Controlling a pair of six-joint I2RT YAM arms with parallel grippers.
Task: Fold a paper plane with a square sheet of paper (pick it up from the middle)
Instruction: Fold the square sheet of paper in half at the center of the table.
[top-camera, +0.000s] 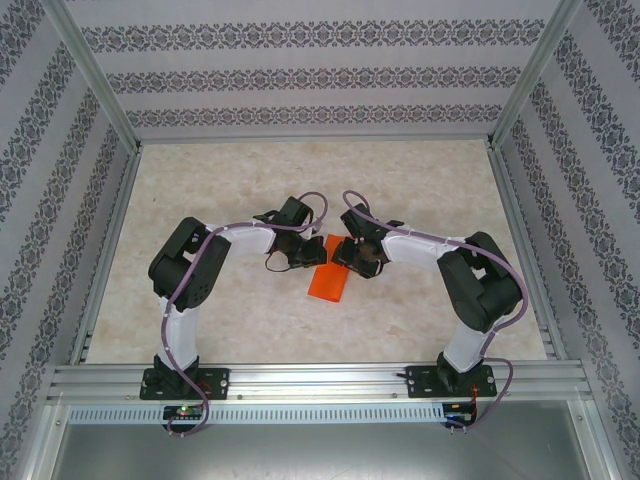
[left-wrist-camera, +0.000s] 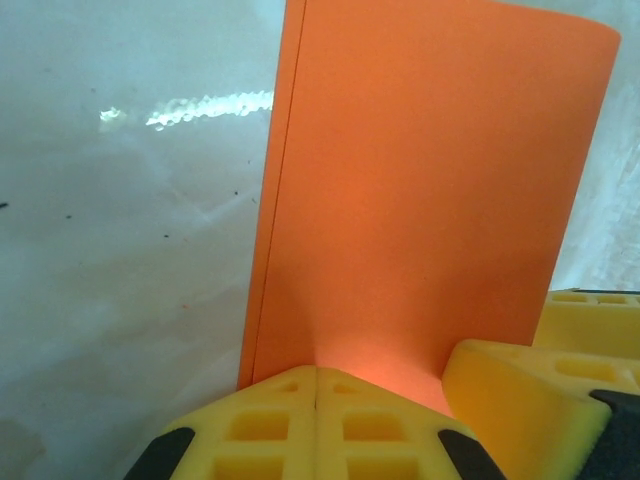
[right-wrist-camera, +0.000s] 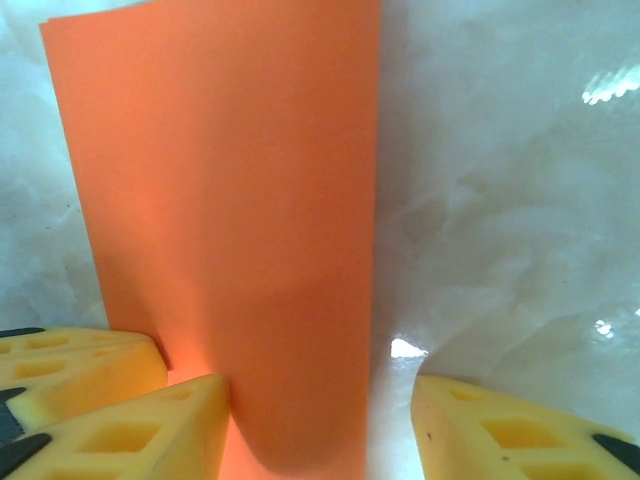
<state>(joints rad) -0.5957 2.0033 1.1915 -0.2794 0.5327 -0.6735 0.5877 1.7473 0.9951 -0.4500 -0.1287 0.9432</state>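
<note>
**A:** Where was the orange sheet (top-camera: 328, 283)?

**B:** It lay on the marble-patterned table (top-camera: 430, 200), about mid-table, right between the tips of the two arms. From overhead it read as a narrow rectangle, not a square, with one short end up at the grippers and the other pointing back toward the arm bases, slightly askew.

**A:** Was it a single layer?

**B:** No. In the left wrist view a thin line ran alongside one long edge, so a second layer was lying on the first.

**A:** What about the left gripper (left-wrist-camera: 316, 385)?

**B:** It was closed, with its yellow pads (left-wrist-camera: 255, 430) pressed flat together and no gap at the seam. The tips sat at the sheet's near end and touched it. I couldn't tell whether any paper was nipped between them or whether they only bore down on it.

**A:** And the right gripper (right-wrist-camera: 320, 385)?

**B:** Its jaws stood apart, straddling the same end of the sheet. One finger (right-wrist-camera: 170, 430) was up against the paper. The other (right-wrist-camera: 500, 430) stood clear of the long edge, with bare table showing between them.

**A:** How close were the two grippers?

**B:** Just beside each other. Each wrist camera caught the other gripper's yellow foam at the sheet's near corner.
</note>
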